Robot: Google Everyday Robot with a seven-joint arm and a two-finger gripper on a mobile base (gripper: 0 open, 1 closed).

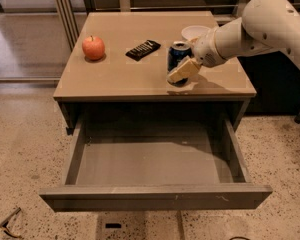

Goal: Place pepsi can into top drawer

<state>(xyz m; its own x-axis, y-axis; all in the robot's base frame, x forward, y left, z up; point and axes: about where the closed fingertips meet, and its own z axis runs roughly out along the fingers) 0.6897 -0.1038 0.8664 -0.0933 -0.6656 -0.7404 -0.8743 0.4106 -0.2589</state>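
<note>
The pepsi can (176, 53) is dark blue and stands upright on the tan cabinet top (120, 76), near its front right. My gripper (183, 69) is at the can's front right side, low against it, and covers its lower part. The white arm reaches in from the right. The top drawer (155, 196) is pulled wide open below the cabinet top; its grey inside holds nothing.
A red apple (93, 47) sits at the left of the cabinet top. A black flat object (143, 49) lies in the middle. A white bowl (195, 32) stands behind the can. Speckled floor surrounds the cabinet.
</note>
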